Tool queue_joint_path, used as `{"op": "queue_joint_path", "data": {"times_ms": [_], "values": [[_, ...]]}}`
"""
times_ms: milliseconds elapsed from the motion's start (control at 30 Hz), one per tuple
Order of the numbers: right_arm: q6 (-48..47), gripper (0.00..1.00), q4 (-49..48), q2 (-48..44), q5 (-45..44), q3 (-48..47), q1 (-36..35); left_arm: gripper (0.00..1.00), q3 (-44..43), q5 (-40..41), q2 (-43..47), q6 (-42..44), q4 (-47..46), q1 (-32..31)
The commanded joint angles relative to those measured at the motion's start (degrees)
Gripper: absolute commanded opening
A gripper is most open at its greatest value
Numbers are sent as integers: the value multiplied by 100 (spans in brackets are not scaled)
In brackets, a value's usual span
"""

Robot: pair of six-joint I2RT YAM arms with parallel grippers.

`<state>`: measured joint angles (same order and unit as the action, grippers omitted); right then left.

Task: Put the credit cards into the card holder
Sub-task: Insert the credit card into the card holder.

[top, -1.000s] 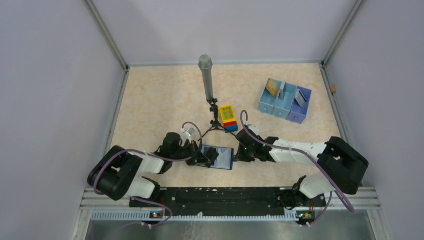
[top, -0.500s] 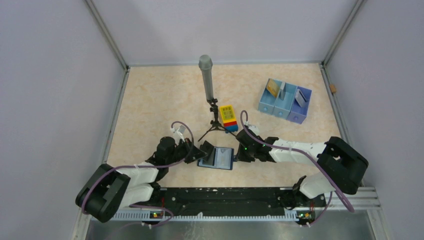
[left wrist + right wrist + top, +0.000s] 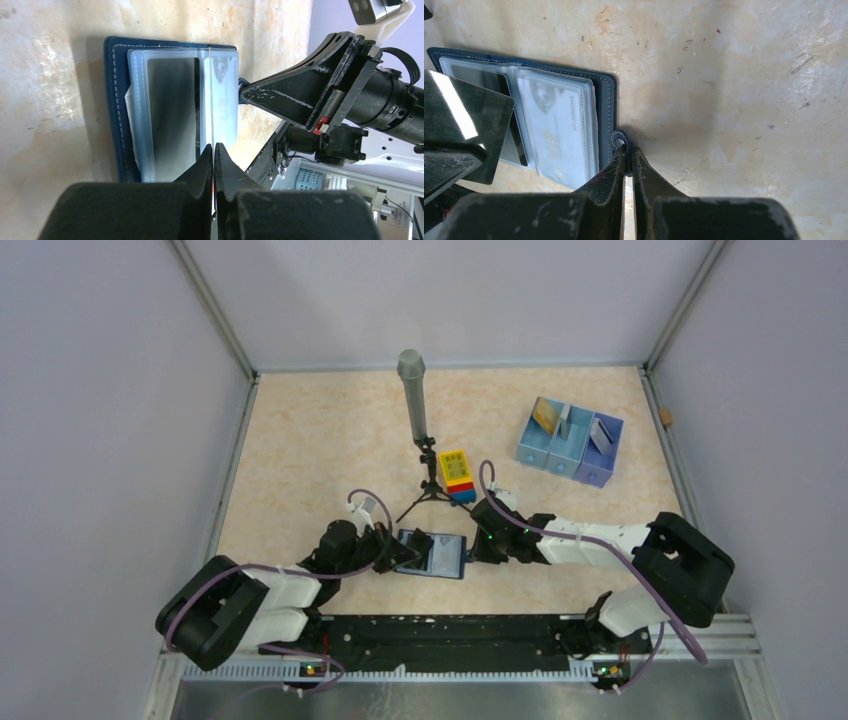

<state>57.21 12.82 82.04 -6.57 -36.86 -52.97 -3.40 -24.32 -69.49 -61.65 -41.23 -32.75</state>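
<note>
The navy card holder (image 3: pixel 440 558) lies open near the table's front, its clear sleeves (image 3: pixel 170 110) facing up. One sleeve holds a pale credit card (image 3: pixel 556 132). My left gripper (image 3: pixel 214 145) is shut on a dark credit card (image 3: pixel 466 125), seen edge-on (image 3: pixel 212 100) in the left wrist view and standing over the holder's sleeves. My right gripper (image 3: pixel 626 147) is shut on the holder's snap tab (image 3: pixel 619 140) at its right edge. Further cards, a gold one (image 3: pixel 545 415) and a grey one (image 3: pixel 600 435), stand in a tray at the back right.
A pale blue three-compartment tray (image 3: pixel 568 450) sits at the back right. A grey cylinder on a small black tripod (image 3: pixel 413 400) stands mid-table, with a yellow-topped toy block (image 3: pixel 457 475) beside it, both just behind the holder. Walls enclose the table.
The left gripper drew back to the left with the dark card, then came forward again over the holder. The right gripper stayed on the snap tab.
</note>
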Motion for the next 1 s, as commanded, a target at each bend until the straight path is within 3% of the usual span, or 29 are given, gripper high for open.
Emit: {"op": "queue_joint_path", "data": {"times_ms": [0,967], "values": [[8,0,195,163,-222,-59,-100,0,39,171,-100,-110,-574,-108],[13,0,324,167,-283,-89,-105,0,-14,473,-871,-313,-858,-470]]}}
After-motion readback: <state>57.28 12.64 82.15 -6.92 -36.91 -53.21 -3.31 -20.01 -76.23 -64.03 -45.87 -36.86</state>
